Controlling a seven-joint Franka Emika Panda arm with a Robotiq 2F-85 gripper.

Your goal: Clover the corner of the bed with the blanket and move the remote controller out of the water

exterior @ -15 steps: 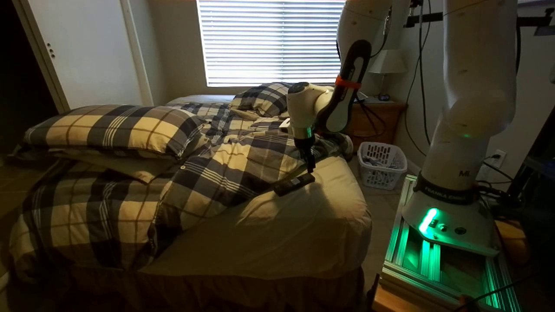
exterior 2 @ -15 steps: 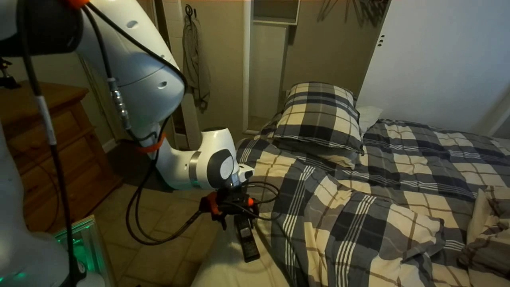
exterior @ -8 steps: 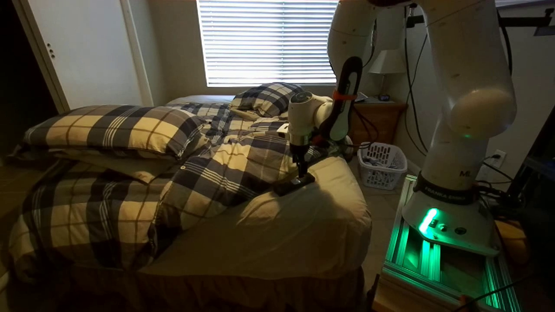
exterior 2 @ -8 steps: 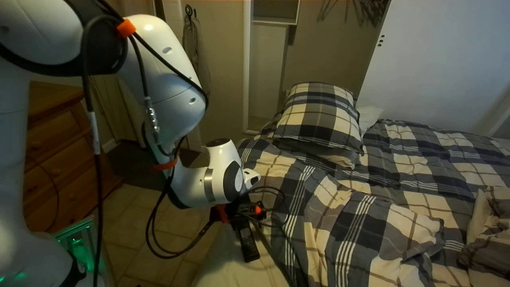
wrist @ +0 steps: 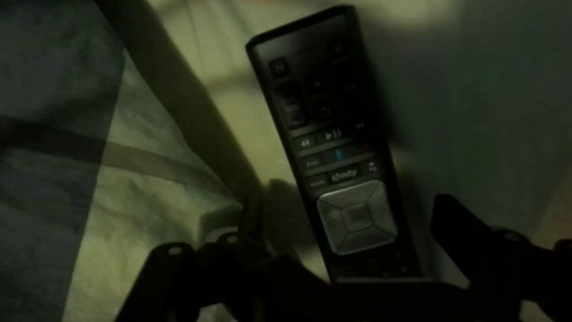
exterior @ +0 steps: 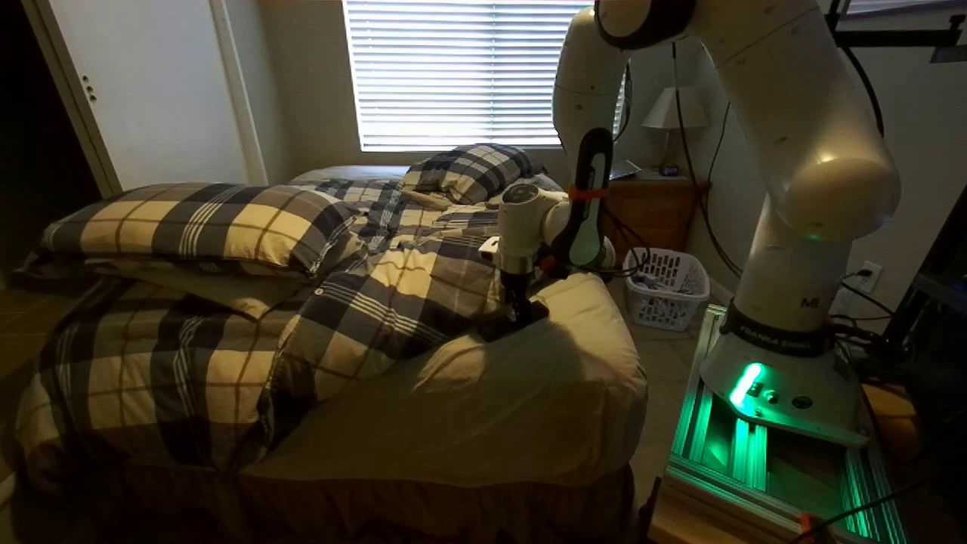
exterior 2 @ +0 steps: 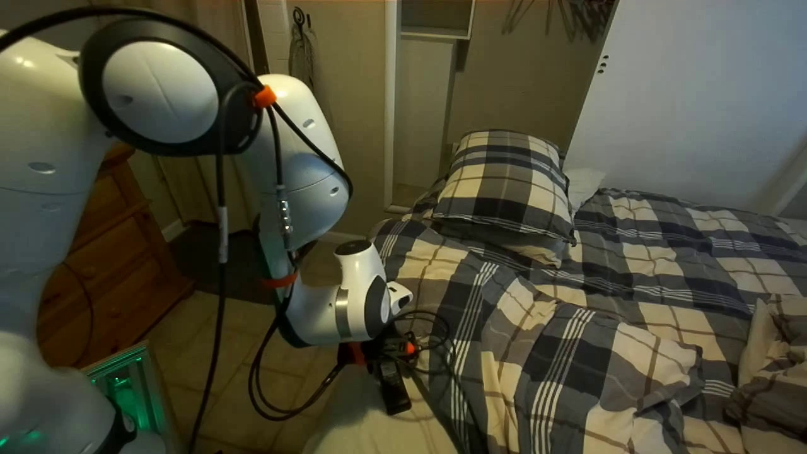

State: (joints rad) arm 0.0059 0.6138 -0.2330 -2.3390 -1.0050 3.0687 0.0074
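Wrist view. Step in hand, by my judgement: picking up the remote (wrist: 333, 134), likely ahead of the blanket work; grasp not yet made. Next move, as I read it: turn my gripper (wrist: 347, 203) slightly to match the remote's slant, check the height, close across the narrow width, lift. Jaws: spread well apart, one either side of the remote, gaps showing on both flanks; nothing held. Blanket (wrist: 134, 214): alongside, its edge near one jaw.

In an exterior view. Remote (exterior 2: 395, 391): on the bare sheet (exterior 2: 372, 432), beside the blanket's edge; one end out from beneath the gripper, the other end hidden from me.

In an exterior view. Corner (exterior: 604, 423): uncovered, the blanket (exterior: 370, 302) lying back from it; I count that step as outstanding. Gripper (exterior: 521, 313): pointing down over the remote, black on black; whether they touch, I cannot make out.
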